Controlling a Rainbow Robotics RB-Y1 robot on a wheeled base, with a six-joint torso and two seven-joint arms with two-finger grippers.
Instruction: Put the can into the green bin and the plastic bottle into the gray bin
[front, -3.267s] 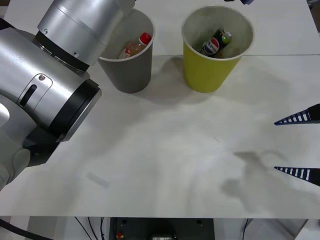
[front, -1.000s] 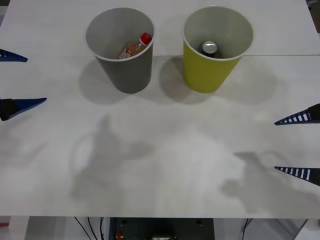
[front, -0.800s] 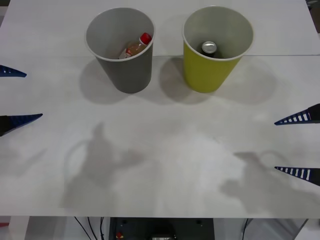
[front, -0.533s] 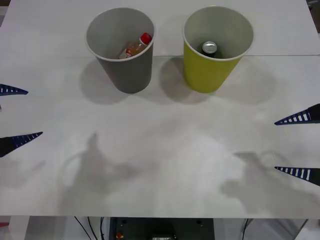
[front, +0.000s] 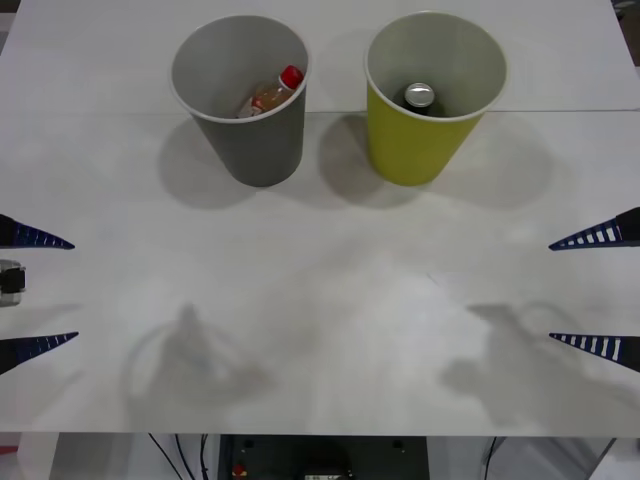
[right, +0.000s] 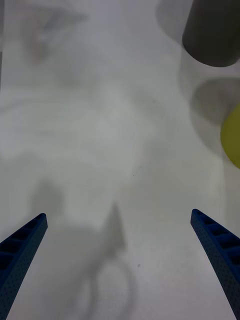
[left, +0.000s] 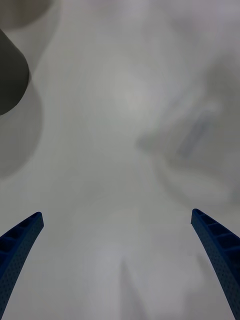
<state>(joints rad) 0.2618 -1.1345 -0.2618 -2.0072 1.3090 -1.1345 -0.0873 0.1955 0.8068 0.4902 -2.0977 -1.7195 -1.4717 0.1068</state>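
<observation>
White table (front: 330, 300), left claw (front: 22, 290) now nearer, agape.

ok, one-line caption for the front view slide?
Plastic bottle in gray bin, can in green bin; both grippers open at table edges.

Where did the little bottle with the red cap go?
In the front view, the plastic bottle lies tilted inside the gray bin, at the back of the table, beside the green bin.
</observation>
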